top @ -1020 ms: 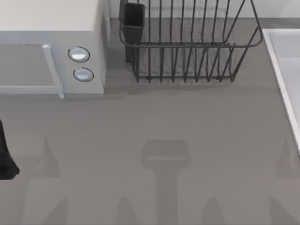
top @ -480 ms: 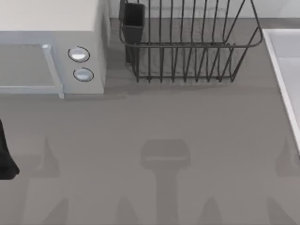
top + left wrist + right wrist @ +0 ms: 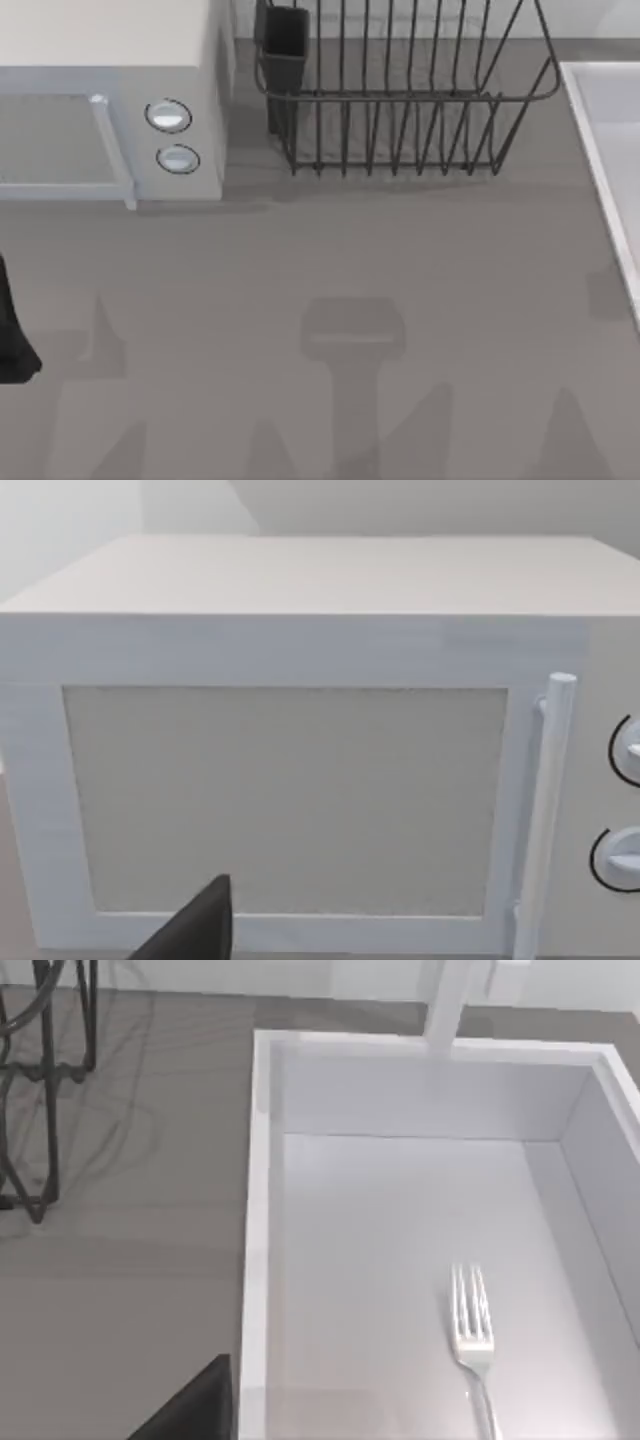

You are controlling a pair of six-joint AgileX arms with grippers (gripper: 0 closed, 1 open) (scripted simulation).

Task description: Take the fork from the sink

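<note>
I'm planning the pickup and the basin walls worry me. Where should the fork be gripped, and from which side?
Probably from straight above, pinching across the narrow neck just below the tines: the fork lies flat on the sink floor, clear of the walls, its handle running out of view.

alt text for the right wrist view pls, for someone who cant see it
A silver fork lies flat on the floor of a pale rectangular sink, tines pointing toward the far wall where a white faucet rises. Grey countertop runs beside the sink, with part of a dark wire dish rack at its far edge.
</note>
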